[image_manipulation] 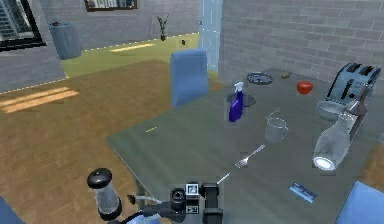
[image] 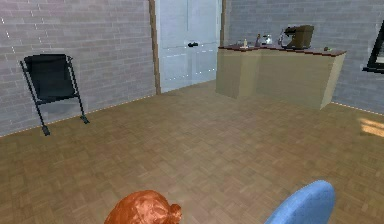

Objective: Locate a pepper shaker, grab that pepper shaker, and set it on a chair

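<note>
The tool [image_manipulation: 130, 203] holds the dark-capped, clear-bodied pepper shaker [image_manipulation: 103, 193], which hangs at its far end above the brown wooden floor [image_manipulation: 70, 140], just off the edge of the grey tabletop [image_manipulation: 190, 150] beside the tool.

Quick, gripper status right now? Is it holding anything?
Gripper: holding the pepper shaker, which hangs at its far end just off the table edge. Open or shut cannot be told.
</note>
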